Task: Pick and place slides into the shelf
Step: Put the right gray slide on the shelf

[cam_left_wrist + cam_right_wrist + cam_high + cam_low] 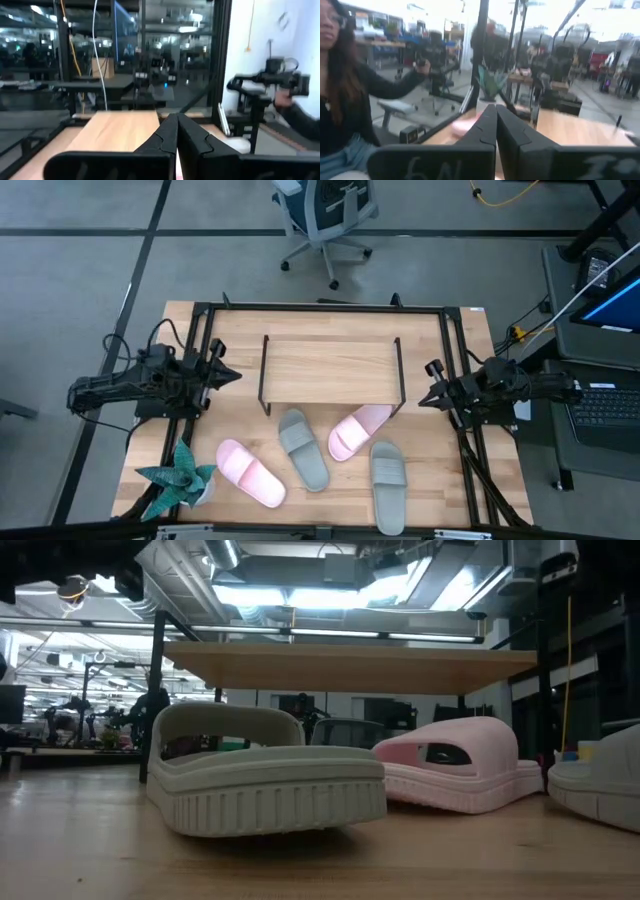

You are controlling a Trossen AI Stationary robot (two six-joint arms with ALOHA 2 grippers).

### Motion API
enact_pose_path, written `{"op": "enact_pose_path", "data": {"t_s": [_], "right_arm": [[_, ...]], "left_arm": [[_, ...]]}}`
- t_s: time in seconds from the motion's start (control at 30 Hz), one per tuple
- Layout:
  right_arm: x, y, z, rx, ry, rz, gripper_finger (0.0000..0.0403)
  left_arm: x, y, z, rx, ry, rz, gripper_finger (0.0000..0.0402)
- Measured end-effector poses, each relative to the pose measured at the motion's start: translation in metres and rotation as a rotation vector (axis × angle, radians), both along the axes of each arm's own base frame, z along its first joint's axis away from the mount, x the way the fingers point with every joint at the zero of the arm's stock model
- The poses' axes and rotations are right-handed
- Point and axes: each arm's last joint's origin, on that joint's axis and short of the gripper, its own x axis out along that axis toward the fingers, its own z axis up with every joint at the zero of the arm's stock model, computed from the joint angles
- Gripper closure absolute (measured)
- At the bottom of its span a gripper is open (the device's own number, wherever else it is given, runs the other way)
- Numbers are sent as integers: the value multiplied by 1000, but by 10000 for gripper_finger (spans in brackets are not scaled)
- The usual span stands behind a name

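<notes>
Four slides point(303, 448) before empty shelf point(331, 367)

Four slides point(318, 455) on table point(240, 340) – before shelf point(330, 368).

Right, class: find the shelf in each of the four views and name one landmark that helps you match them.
High view: the shelf sits mid-table, behind the four slides.
Low view: its board spans the picture above the grey-green slide and pink slide.
Left wrist view: a pale wooden board shows; shelf or tabletop, I cannot tell.
Right wrist view: not identifiable.
Shared landmark: the pink slide nearest the shelf.
</notes>
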Motion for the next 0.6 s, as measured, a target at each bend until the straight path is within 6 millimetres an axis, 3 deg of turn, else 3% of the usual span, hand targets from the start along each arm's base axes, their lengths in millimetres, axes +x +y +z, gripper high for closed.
{"op": "enact_pose_path", "data": {"t_s": [0.2, 0.6], "right_arm": [[6, 1, 19, -19, 65, 1, 394], [37, 19, 14, -31, 137, 131, 399]], "left_arm": [[4, 1, 1, -17, 66, 25, 401], [31, -16, -4, 44, 135, -121, 401]]}}
